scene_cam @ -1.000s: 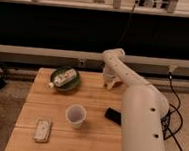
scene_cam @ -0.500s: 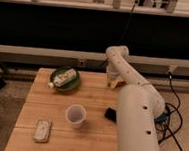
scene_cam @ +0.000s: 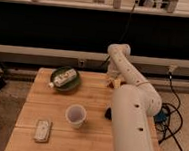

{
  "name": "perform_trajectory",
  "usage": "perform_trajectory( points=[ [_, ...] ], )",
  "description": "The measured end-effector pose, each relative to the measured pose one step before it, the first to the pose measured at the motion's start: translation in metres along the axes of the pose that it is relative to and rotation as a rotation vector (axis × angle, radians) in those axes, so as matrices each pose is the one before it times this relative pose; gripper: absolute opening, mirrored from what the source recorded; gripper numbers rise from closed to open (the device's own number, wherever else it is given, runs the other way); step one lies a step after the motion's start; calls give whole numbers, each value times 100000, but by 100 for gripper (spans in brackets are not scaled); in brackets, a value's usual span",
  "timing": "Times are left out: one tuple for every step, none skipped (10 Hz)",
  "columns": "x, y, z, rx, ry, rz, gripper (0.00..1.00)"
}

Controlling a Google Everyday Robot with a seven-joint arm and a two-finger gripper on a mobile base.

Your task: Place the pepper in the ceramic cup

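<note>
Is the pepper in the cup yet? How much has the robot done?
Nothing looks done yet: the cup is empty, only its pale inside shows. The gripper is at the far edge of the table, right of the green bowl. I can't spot the pepper, so I can't tell if it's held. Left: get the pepper over the cup and drop it in.
</note>
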Motion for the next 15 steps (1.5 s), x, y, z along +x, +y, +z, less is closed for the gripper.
perform_trajectory(
  points=[
    [-29,116,-37,-48,-470,695,80],
    [229,256,4,490,-186,1645,80],
    [183,151,101,747,-118,994,80],
    [325,134,-5,1636,251,1178,80],
    [508,228,173,2005,104,1278,80],
    [387,130,112,1321,13,835,80],
    [368,146,166,1236,-39,893,80],
    [205,20,42,935,-16,584,80],
    [119,-63,-56,954,-71,441,80],
    [-29,-155,-55,740,-63,70,80],
    [-11,-72,-39,447,-194,80,80],
    [154,-15,-49,908,-435,390,80],
    [130,10,-38,809,-484,259,80],
    [91,8,-62,725,-512,121,80],
    [196,60,22,904,-582,190,75]
  ],
)
